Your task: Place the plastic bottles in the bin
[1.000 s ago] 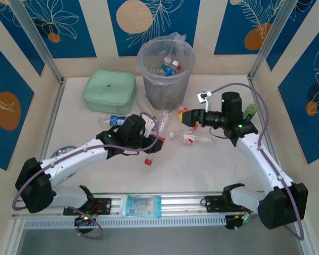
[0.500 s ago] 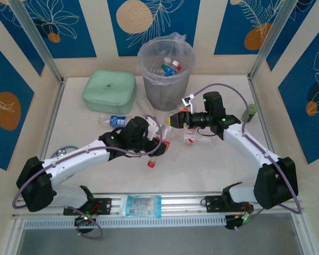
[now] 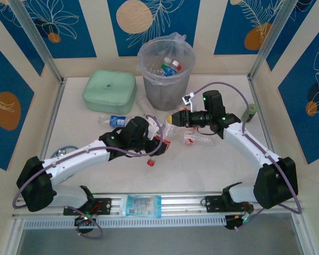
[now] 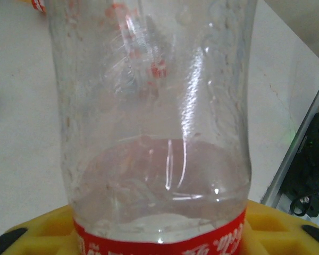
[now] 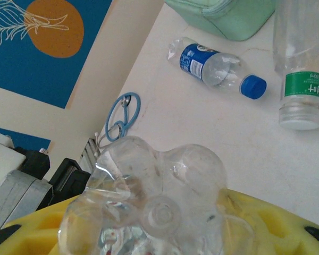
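Red-label bottle [image 4: 159,159] gripped by left tool [image 3: 158,145] | right tool [image 3: 173,119] grips clear bottle [image 5: 154,202] | open table [image 3: 212,170] nearside

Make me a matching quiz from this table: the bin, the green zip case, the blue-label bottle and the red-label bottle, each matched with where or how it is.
1 bin
2 zip case
3 blue-label bottle
4 red-label bottle

A lying free on the table, blue cap on
B in the left pincer
C holding several bottles
D flat beside the bin

Pairs: 1-C, 2-D, 3-A, 4-B.
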Tool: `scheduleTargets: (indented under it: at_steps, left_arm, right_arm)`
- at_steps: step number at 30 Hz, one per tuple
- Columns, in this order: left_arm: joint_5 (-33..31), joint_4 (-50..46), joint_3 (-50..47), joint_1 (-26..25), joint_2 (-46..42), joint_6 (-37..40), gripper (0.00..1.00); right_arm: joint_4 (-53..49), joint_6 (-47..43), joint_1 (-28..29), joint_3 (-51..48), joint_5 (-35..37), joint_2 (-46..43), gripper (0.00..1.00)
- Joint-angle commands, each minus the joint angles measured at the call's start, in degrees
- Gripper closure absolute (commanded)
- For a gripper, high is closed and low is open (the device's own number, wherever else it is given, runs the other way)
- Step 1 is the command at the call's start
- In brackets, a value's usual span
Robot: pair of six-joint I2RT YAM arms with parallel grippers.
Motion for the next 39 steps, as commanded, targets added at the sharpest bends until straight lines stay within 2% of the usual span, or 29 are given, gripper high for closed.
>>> scheduleTargets:
  at_steps: [1, 4, 6, 14, 19, 24, 28, 33, 39]
  left_arm:
    - [-1.72, -0.73, -1.29, -0.39, -3.00, 0.31, 0.38]
    - [-3.11, -1.56, -1.52, -0.40, -4.02, 0.40, 0.13]
    - [-4.54, -2.53, -1.64, -0.40, -4.92, 0.44, 0.06]
    - [-16.77, -4.80, -4.35, 0.32, -9.05, -5.70, 0.06]
    - [-19.69, -4.97, -6.95, 1.22, -12.11, -9.09, 0.06]
    - [-20.54, -6.32, -8.68, 1.87, -13.72, -11.02, 0.06]
    - [-21.18, -8.92, -9.02, 2.04, -14.98, -11.58, 0.06]
    - [-22.19, -12.92, -9.45, 2.06, -18.49, -13.51, 0.06]
    - [-23.70, -17.37, -10.95, 2.05, -24.85, -15.98, 0.07]
  right_arm:
    - [-2.65, -2.09, -3.06, 3.83, 1.75, -2.61, 0.60]
    - [-5.88, -4.06, -4.10, 6.22, 2.71, -3.64, 0.61]
    - [-8.31, -5.56, -5.22, 8.22, 4.11, -4.57, 0.62]
    - [-11.48, -8.23, -11.54, 18.03, 11.15, -8.74, 0.78]
    - [-8.79, -7.93, -14.52, 25.73, 14.39, -9.37, 0.93]
    - [0.26, -6.33, -15.17, 29.40, 20.88, -7.62, 0.98]
    - [6.71, -6.31, -15.29, 33.93, 24.85, -1.46, 1.00]
    - [9.04, -8.74, -14.84, 43.29, 26.21, 9.44, 1.00]
    - [3.21, -14.87, -12.81, 56.66, 27.44, 22.12, 1.00]
